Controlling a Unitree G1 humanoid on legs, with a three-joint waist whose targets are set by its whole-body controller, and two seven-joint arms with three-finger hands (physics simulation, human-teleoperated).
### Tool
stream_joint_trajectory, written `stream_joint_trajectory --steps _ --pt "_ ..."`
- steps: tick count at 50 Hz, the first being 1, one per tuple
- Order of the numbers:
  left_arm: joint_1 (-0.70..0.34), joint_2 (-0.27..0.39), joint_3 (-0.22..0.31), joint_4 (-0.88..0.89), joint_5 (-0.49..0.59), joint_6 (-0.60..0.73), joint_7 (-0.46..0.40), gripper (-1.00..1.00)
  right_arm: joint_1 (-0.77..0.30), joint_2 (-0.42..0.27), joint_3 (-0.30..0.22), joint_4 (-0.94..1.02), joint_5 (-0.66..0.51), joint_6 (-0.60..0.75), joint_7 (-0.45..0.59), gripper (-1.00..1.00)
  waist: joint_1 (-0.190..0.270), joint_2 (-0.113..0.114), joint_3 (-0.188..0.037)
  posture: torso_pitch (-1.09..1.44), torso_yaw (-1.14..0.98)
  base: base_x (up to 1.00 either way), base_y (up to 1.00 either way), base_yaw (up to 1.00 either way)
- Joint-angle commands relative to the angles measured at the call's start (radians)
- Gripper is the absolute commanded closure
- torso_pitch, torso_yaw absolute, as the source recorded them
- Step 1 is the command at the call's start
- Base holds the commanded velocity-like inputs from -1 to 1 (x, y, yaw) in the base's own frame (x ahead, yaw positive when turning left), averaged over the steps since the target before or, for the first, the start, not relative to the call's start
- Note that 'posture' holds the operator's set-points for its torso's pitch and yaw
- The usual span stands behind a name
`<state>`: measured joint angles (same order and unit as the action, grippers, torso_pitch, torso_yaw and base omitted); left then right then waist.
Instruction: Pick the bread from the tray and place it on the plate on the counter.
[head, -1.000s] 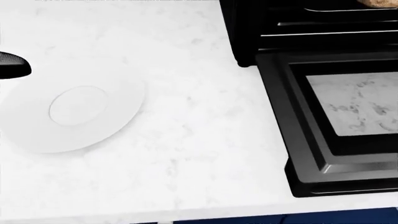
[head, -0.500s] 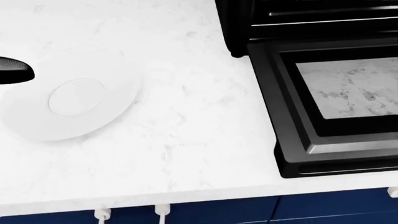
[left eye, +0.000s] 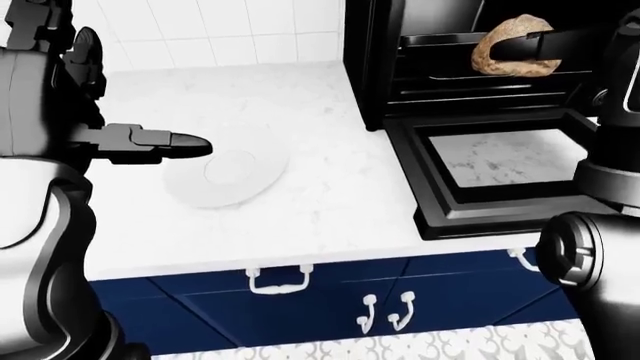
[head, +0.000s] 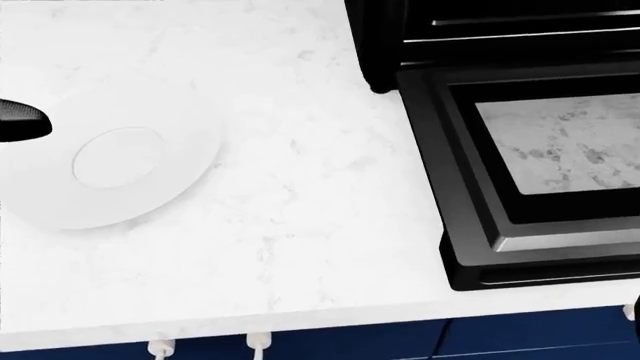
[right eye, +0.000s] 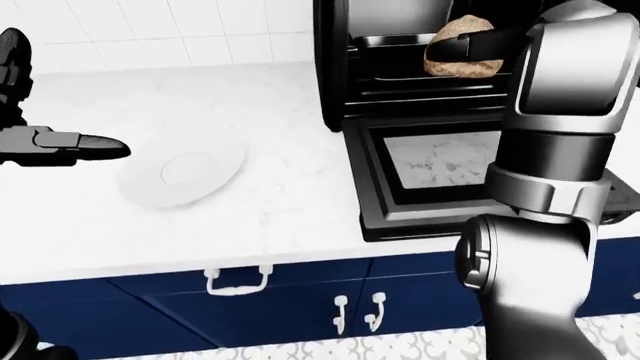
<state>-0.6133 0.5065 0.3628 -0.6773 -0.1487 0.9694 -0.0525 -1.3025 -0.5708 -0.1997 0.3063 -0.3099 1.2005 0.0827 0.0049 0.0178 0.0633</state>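
The brown bread (left eye: 512, 45) sits inside the open black oven, on its rack tray (left eye: 470, 76). My right hand (right eye: 452, 45) reaches into the oven, and a dark finger (right eye: 480, 42) lies across the bread, stretched out straight. The white plate (head: 120, 165) lies on the white counter to the left of the oven. It also shows in the left-eye view (left eye: 235, 174). My left hand (left eye: 188, 145) is open, its fingers stretched flat towards the right, hovering over the plate's left edge. Only its black tip (head: 20, 120) shows in the head view.
The oven door (head: 540, 150) lies folded down flat over the counter's (head: 300, 225) right part, its glass reflecting marble. Blue cabinets with white handles (left eye: 275, 281) run below the counter edge. White wall tiles (left eye: 220, 30) stand behind the counter.
The head view has shifted, so the camera moved: the counter edge and blue cabinets now show at the bottom and the bread has left the top. The left fingertip drew slightly left.
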Motion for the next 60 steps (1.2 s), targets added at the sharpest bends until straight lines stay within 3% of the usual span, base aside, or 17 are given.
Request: stream_joint_trajectory --steps 1,14,40,50,51,52,55,58,60 --pt "-0.023 0.014 0.012 -0.020 0.006 -0.029 0.006 -1.00 -0.029 -0.010 -0.002 -0.017 0.011 -0.049 -0.024 -1.00 -0.001 -0.002 -0.028 0.00 0.00 0.00 0.00 0.00" --pt "-0.031 0.018 0.007 -0.016 0.010 -0.025 0.004 -1.00 -0.026 0.000 0.002 0.077 0.073 -0.130 -0.090 -1.00 0.000 -0.003 -0.031 0.00 0.00 0.00 0.00 0.00" --pt "-0.019 0.014 0.011 -0.020 0.013 -0.029 0.002 -1.00 -0.026 0.014 0.018 0.151 0.110 -0.197 -0.107 -0.96 0.000 -0.004 -0.030 0.00 0.00 0.00 0.00 0.00" --pt "-0.030 0.020 0.010 -0.012 0.013 -0.028 0.000 -1.00 -0.019 0.011 0.022 0.128 0.109 -0.186 -0.081 -0.32 0.000 -0.005 -0.030 0.00 0.00 0.00 0.00 0.00" --pt "-0.031 0.020 0.011 -0.013 0.013 -0.026 0.000 -1.00 -0.022 0.010 0.022 0.126 0.108 -0.183 -0.079 -0.05 0.001 -0.005 -0.030 0.00 0.00 0.00 0.00 0.00" --pt "-0.030 0.020 0.010 -0.014 0.013 -0.026 0.000 -1.00 -0.024 0.010 0.020 0.125 0.108 -0.181 -0.078 0.08 0.001 -0.005 -0.031 0.00 0.00 0.00 0.00 0.00" --pt "-0.033 0.022 0.012 -0.018 0.013 -0.021 0.000 -1.00 -0.020 0.008 0.019 0.119 0.106 -0.181 -0.076 0.30 0.000 -0.005 -0.030 0.00 0.00 0.00 0.00 0.00" --pt "-0.042 0.028 0.013 -0.016 0.012 -0.015 0.000 -1.00 -0.025 0.003 0.020 0.111 0.103 -0.173 -0.068 0.82 0.000 -0.005 -0.030 0.00 0.00 0.00 0.00 0.00" --pt "-0.041 0.027 0.011 -0.015 0.012 -0.017 0.001 -1.00 -0.028 0.001 0.020 0.107 0.100 -0.172 -0.066 1.00 0.001 -0.005 -0.030 0.00 0.00 0.00 0.00 0.00"
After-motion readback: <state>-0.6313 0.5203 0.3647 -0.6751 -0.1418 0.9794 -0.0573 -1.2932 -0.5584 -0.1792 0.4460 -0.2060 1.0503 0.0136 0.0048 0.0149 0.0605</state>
